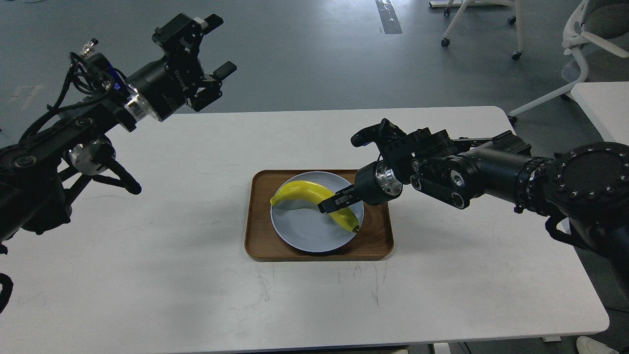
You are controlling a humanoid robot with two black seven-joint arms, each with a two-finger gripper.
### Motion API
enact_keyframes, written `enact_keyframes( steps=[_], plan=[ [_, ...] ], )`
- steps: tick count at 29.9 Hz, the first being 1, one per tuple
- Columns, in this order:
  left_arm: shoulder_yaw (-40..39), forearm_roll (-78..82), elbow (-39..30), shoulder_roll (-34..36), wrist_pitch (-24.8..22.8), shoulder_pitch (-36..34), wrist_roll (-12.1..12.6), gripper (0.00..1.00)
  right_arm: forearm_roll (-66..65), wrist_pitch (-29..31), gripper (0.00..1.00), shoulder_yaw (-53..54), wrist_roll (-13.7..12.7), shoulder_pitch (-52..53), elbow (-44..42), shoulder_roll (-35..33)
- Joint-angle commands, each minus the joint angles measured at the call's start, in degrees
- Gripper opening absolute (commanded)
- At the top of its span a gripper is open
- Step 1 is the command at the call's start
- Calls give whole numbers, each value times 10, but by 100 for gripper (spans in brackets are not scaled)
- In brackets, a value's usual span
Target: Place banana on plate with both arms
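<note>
Head view: the banana (308, 195) lies on the plate (304, 236), spanning ten to four o'clock; the plate sits in the wooden tray (258, 216). Our right gripper (328, 205) touches the banana; we cannot tell its spread. Our left gripper (218, 46) hangs wide, empty.

1 head view looks forward and down over the white table (196, 295), arms entering from both sides.

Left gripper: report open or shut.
Open. The left gripper is raised above the table, its two fingers spread wide apart, holding nothing.
</note>
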Motion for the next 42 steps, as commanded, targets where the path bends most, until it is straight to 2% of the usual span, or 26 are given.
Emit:
enact_keyframes(
  steps=[1, 2, 9, 15, 19, 25, 31, 42],
  plan=[
    [0, 0, 0, 0, 0, 0, 0, 99, 0, 1, 83, 1, 0, 0, 0, 0],
    [-1, 0, 0, 0, 0, 0, 0, 99, 1, 1, 97, 2, 0, 1, 1, -1],
    [-4, 0, 1, 2, 0, 0, -1, 99, 55, -5, 98, 26, 0, 15, 0, -40],
    [-6, -1, 2, 5, 0, 4, -1, 99, 170, -3, 100, 168, 0, 11, 0, -127],
    [-35, -1, 2, -1, 0, 24, 0, 99, 273, -5, 100, 291, 0, -44, -1, -182],
    [-58, -1, 2, -18, 1, 55, 0, 99, 361, -7, 100, 443, 0, -151, 0, -194],
    [-92, -1, 10, -37, 1, 91, 5, 99, 369, -8, 100, 525, 0, -204, 0, -182],
    [-125, -1, 75, -106, -1, 117, 7, 99, 447, -4, 100, 561, 0, -238, -1, -175]
  ],
)
